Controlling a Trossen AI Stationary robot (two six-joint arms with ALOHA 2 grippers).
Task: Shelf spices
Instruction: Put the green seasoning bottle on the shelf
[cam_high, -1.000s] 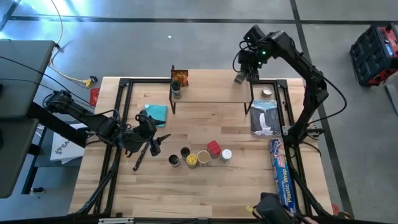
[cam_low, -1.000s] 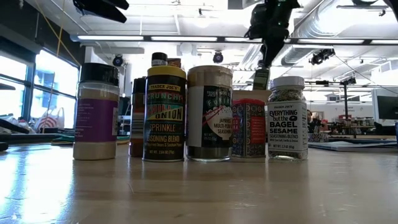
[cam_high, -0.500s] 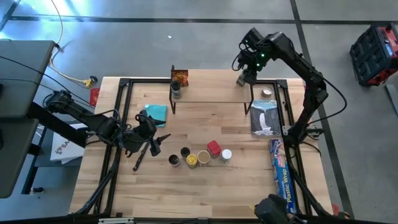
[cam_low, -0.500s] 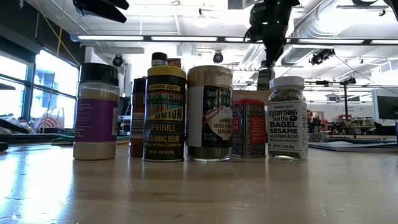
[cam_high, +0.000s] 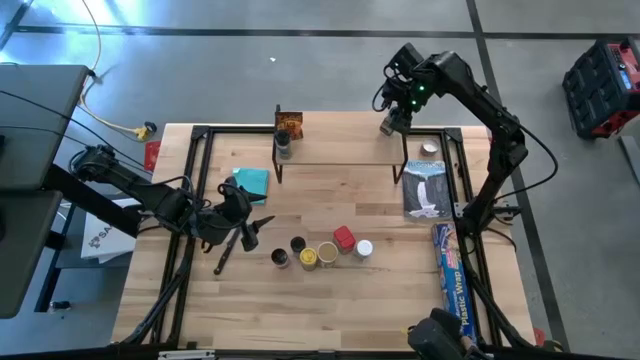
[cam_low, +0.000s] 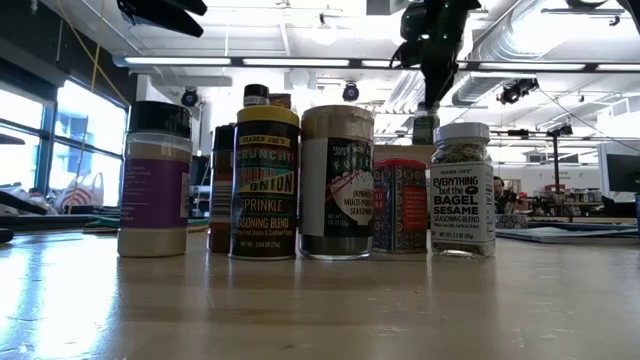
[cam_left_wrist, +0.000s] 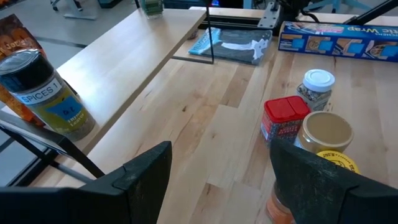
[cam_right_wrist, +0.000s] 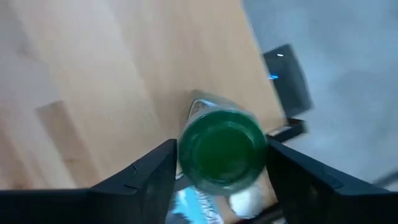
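1. Green-lidded jar (cam_right_wrist: 222, 148) sits between the right gripper (cam_right_wrist: 219, 163) fingers at the shelf's (cam_high: 340, 150) right end; contact unclear, grip can't be told.
2. Jar is about as high as a second ago.
3. Left gripper (cam_left_wrist: 217, 177) open, unmoved, beside the table jars (cam_high: 322, 250).

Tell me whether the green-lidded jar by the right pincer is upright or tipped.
Upright. The green-lidded jar shows its round lid facing the right wrist camera, standing on the shelf between the right pincer fingers.

Grey concrete floor (cam_high: 300, 60) all round. Bright windows (cam_low: 60, 130) at 9 o'clock, ceiling strip lights (cam_low: 250, 62) and ducts (cam_low: 520, 40) overhead.
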